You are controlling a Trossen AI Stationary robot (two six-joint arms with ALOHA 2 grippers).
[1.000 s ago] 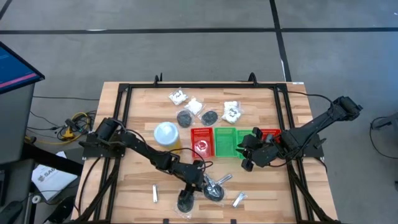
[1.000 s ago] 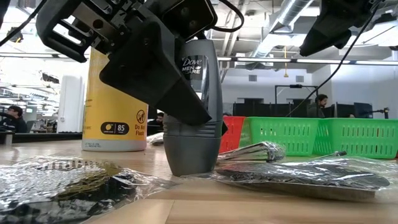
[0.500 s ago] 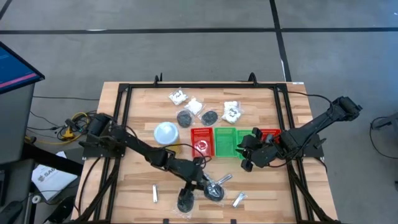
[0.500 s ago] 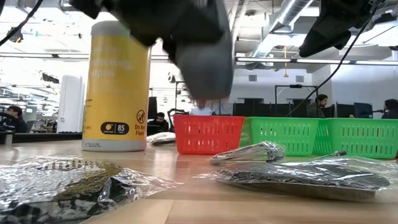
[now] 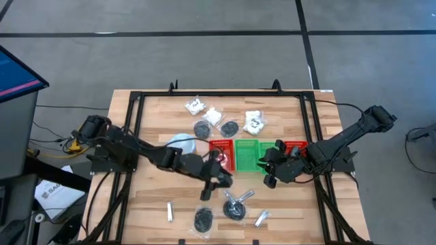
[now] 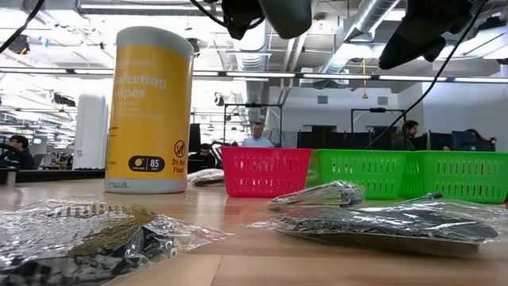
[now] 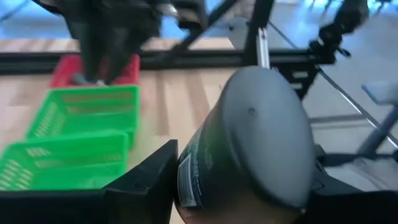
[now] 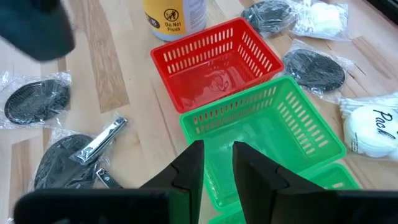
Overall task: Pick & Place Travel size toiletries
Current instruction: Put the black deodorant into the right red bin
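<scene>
Above the red bin point(image 5: 221, 155), left tool point(image 5: 212, 178) clamped on grey bottle point(image 7: 249, 149), now lifted off table; right tool point(image 5: 274, 165) parted

Wooden table point(image 5: 150, 204) carries yellow wipes can point(image 6: 151, 111), red bin point(image 5: 221, 155), green bins point(image 5: 246, 155), bagged discs point(image 5: 202, 220), white packets point(image 5: 254, 121).

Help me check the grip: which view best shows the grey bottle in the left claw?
Left wrist: the bottle fills the frame between the claw's fingers. High view shows it small; low view only its bottom; right wrist a dark corner blur.

"wipes", "85" on yellow canister point(image 6: 148, 111)
</scene>
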